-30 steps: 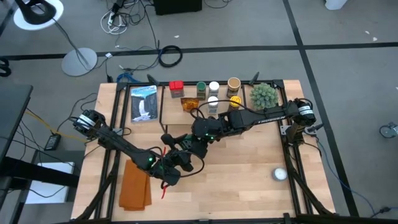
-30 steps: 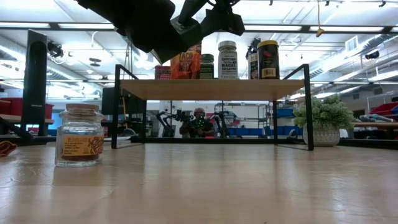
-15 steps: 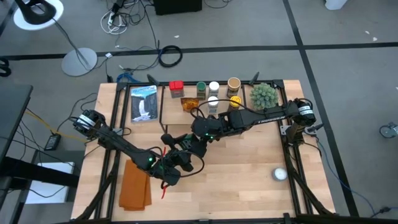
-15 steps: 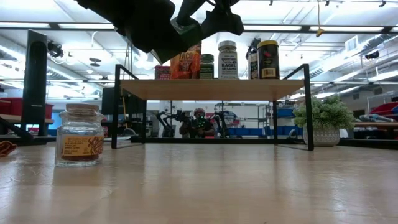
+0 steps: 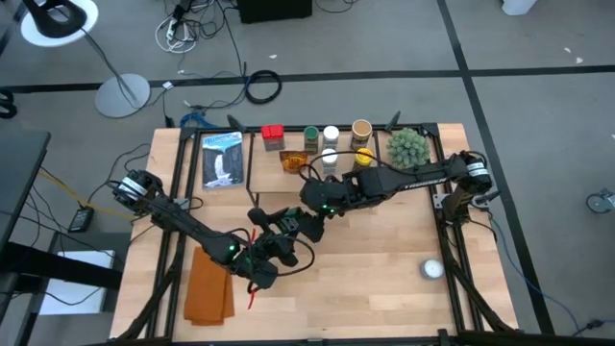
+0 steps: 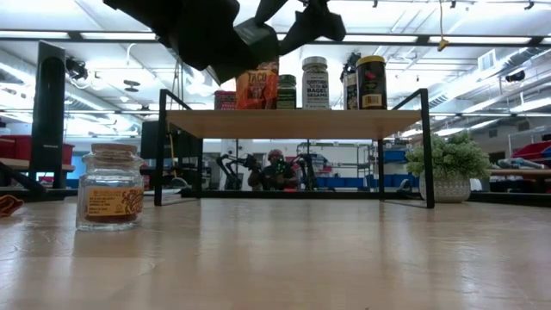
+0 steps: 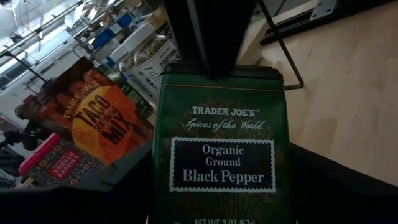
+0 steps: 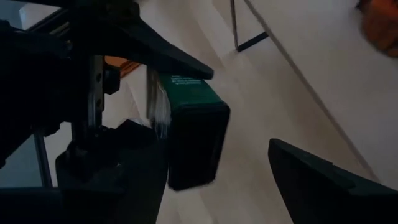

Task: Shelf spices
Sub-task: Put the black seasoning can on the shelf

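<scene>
Left wrist view: pepper tin [image 7: 221, 149] in left hand [image 5: 272, 242]

The black pepper tin [image 7: 222, 149] fills the left gripper's camera, its lower label cut off. Behind it, the taco mix packet [image 7: 99, 124] is mostly in view. Small print stays unreadable.

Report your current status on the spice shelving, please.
Left gripper shut on black pepper tin, raised mid-table. Right gripper open around it. Shelf part filled; one jar waits on table.
</scene>
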